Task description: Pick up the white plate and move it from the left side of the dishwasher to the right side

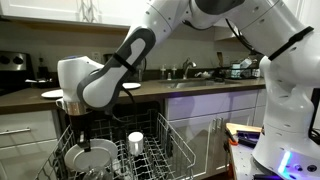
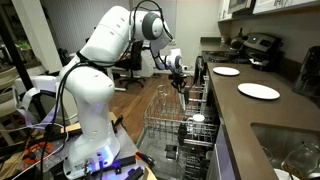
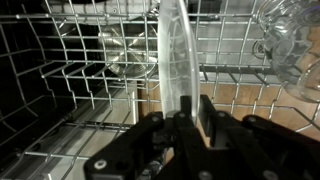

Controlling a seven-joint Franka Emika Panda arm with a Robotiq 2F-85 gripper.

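The white plate (image 1: 92, 156) stands tilted among the tines at the left of the dishwasher's wire rack (image 1: 172, 140). In the wrist view the plate (image 3: 172, 50) is edge-on and rises straight up from my jaws. My gripper (image 3: 196, 100) has one finger on each face of its rim and is shut on it. In both exterior views the gripper (image 1: 80, 132) (image 2: 180, 86) reaches down into the rack (image 2: 163, 108) from above. The plate shows edge-on in the exterior view taken along the counter.
A small white cup (image 1: 135, 142) (image 2: 197, 119) sits in the rack beside the plate. Two flat white plates (image 2: 226, 71) (image 2: 259, 91) lie on the dark counter. Clear glassware (image 3: 285, 40) shows in the rack. A sink (image 1: 195, 82) is set in the counter.
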